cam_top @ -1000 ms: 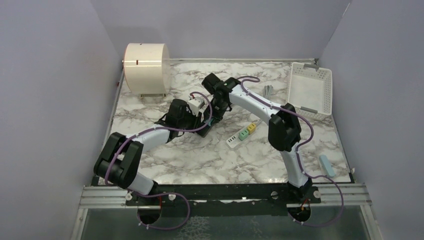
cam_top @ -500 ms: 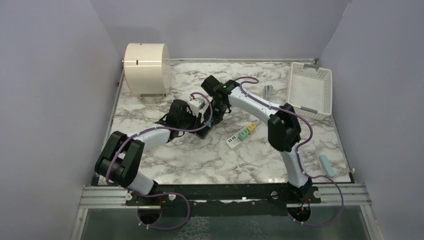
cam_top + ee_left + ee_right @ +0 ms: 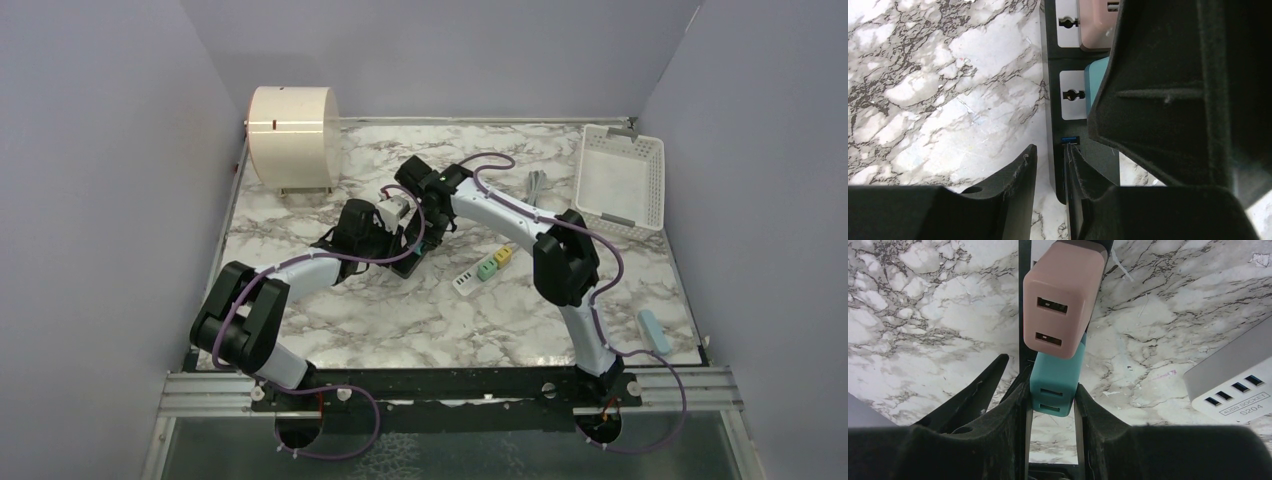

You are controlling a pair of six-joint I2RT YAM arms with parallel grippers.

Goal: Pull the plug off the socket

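A: What's carrying it all?
B: A white grey-veined marble surface (image 3: 400,320). On it, a cream cylindrical drum (image 3: 293,125) far left and a white perforated plastic basket (image 3: 655,185) far right.
A: And the middle?
B: There's a black power strip (image 3: 410,265), with a white USB hub (image 3: 464,282) to its right. Also a pale blue block (image 3: 653,331) at the near right edge.

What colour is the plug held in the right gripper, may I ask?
The plug is teal; the right wrist view shows it best.

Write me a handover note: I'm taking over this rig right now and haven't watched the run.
Right hand: shut on the teal plastic USB charger plug, beside the pink plastic charger plug, both in the black power strip on the marble table.
Left hand: jaws apart astride the strip's edge, marble showing in the gap.
Done: plug gripped.
To do: steady the strip, pull the teal plug out.
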